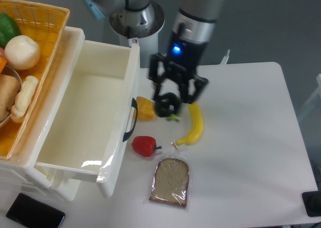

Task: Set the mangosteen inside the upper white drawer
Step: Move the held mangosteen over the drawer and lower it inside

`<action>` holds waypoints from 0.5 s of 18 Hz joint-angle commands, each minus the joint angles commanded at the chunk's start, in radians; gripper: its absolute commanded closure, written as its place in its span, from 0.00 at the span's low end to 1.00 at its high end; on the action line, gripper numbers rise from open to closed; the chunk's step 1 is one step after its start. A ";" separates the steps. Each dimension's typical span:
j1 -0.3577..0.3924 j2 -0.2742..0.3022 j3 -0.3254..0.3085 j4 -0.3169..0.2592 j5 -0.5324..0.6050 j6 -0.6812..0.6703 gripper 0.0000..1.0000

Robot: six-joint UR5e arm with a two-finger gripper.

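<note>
Now | white table (241, 138) on grey floor (281, 22) | pincer (173, 101) clamped on mangosteen (165, 106) | drawer (85, 112) open

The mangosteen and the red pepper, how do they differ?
The mangosteen is near-black and sits between the gripper's fingers; the red pepper is bright red and lies free on the table. The mangosteen looks smaller. The pepper lies nearer the drawer handle. Both have green stems.
</note>
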 joint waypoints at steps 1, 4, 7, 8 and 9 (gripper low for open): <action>-0.017 0.009 0.000 -0.002 -0.002 -0.006 0.87; -0.042 0.022 -0.012 -0.005 -0.002 -0.008 0.86; -0.065 0.018 -0.029 -0.006 0.000 0.003 0.84; -0.072 0.017 -0.038 -0.006 0.003 0.004 0.84; -0.078 0.015 -0.044 -0.006 0.003 0.007 0.84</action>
